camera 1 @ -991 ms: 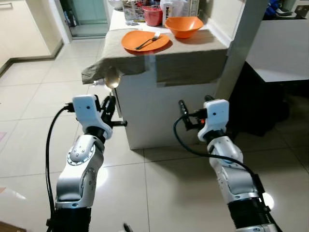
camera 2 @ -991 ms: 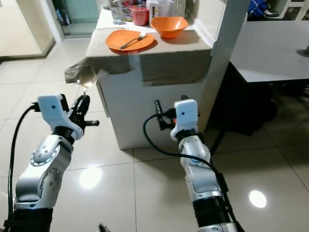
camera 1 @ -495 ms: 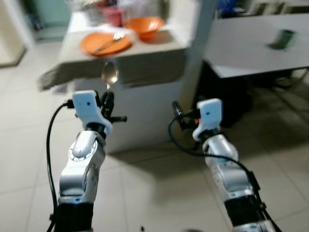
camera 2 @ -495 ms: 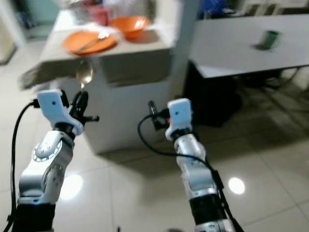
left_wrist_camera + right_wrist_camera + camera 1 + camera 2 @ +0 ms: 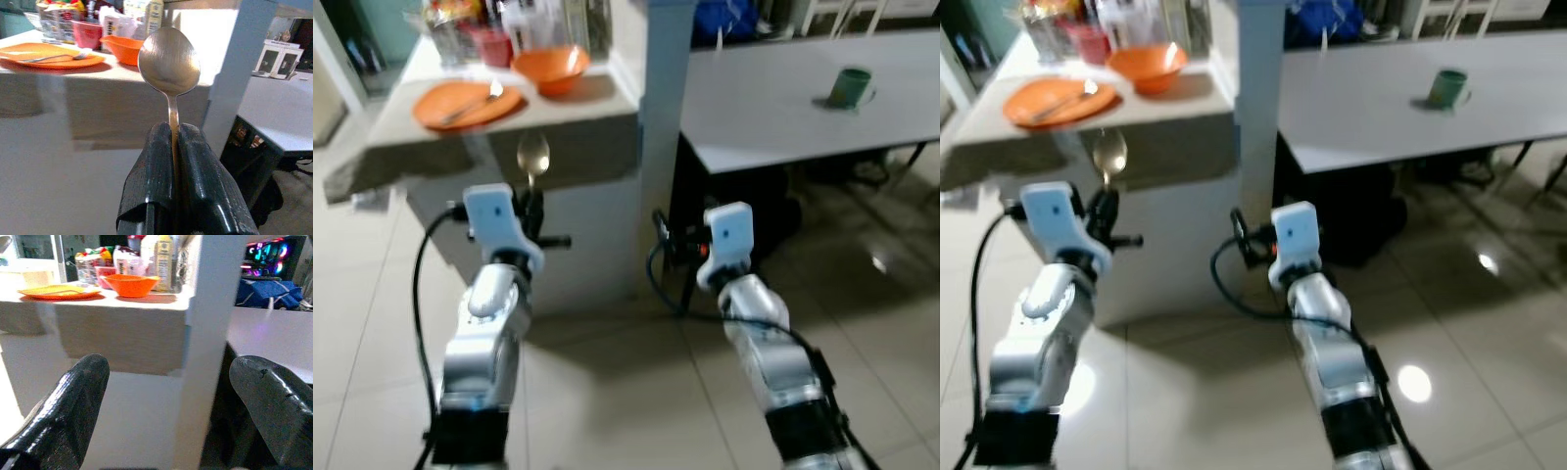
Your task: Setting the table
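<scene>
A: What's seen on the far left?

B: A counter [image 5: 558,137] w/ a beige cloth draped over it. An orange plate [image 5: 465,106] is set on top, w/ a fork [image 5: 475,101] laid across it. Just beside it, to the right, an orange bowl [image 5: 548,67] is found. A pink cup [image 5: 494,44] and some bottles/packets are crowded behind; labels can't be read, too blurred.

A: And the left gripper?

B: The left gripper [image 5: 174,142] is raised in front of the counter, below its edge. Its two black fingers [image 5: 151,166] are pressed together on the handle of a spoon [image 5: 169,61]. The spoon is held out, bowl end forward, approx. level w/ the hanging cloth in the head views.

A: Moving right?

B: A white pillar [image 5: 661,98] is seen at the counter's right end. The right gripper [image 5: 168,406] is held up before the pillar's lower part; its fingers [image 5: 73,401] are spread wide apart, nothing between them. A black cable is looped beside that wrist.

A: Far right?

B: A white table [image 5: 783,108] is stretched out beyond the pillar. A green mug [image 5: 850,86] is stood on it, well apart from the counter things. Dark objects are stowed under the table; can't be made out. Floor: glossy pale tiles [image 5: 607,392].
</scene>
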{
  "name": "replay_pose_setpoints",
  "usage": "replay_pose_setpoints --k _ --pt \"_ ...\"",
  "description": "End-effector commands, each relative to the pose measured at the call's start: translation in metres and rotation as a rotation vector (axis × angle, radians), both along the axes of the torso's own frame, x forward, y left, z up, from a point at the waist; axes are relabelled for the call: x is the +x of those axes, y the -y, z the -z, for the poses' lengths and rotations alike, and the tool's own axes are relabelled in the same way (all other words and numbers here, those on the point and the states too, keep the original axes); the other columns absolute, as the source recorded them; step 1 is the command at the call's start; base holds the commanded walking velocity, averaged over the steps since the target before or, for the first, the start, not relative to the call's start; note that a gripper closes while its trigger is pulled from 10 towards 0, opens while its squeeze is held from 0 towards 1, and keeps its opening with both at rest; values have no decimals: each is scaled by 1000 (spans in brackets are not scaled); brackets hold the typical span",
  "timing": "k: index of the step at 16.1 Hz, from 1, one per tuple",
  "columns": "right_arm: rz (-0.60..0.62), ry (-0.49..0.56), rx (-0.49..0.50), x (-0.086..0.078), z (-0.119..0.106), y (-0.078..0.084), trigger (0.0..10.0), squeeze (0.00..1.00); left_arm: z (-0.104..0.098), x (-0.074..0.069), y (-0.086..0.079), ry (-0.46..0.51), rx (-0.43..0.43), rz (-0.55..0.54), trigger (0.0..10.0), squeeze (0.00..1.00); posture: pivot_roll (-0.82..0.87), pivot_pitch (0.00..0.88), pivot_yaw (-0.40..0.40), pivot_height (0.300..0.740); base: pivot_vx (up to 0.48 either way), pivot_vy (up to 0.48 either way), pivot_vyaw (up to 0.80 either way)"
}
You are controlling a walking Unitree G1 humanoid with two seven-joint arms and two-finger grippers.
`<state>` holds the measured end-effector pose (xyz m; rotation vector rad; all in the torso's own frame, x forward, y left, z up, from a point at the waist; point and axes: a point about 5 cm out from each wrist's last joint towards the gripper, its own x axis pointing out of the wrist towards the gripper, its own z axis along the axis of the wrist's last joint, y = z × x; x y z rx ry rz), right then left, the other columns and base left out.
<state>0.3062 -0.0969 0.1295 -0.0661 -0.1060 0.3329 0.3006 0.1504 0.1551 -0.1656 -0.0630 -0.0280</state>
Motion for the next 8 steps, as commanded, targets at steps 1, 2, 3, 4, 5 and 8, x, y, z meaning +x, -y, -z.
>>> replay_pose_setpoints --k 1,2,3,4,5,8 --pt "28 17 -3 2 -3 8 10000 0 -7 2 9 29 11 21 0 0 -125 0 63 740 382 -285 619" --pt "30 18 5 2 -3 9 10000 0 -7 3 9 35 23 16 0 0 -126 0 65 740 379 -289 0" --pt "32 21 6 2 -4 9 10000 0 -9 3 11 40 44 2 0 0 -126 0 65 740 364 -311 0" --pt "31 21 8 2 -4 9 10000 0 -9 4 15 40 42 6 0 0 -126 0 65 740 337 -337 0" --pt "29 20 9 2 -4 9 10000 0 -10 4 17 41 38 9 0 0 -130 0 66 740 274 -390 0" --pt "28 20 11 3 -3 8 10000 0 -10 5 21 47 34 10 0 0 -134 0 68 740 276 -390 0"
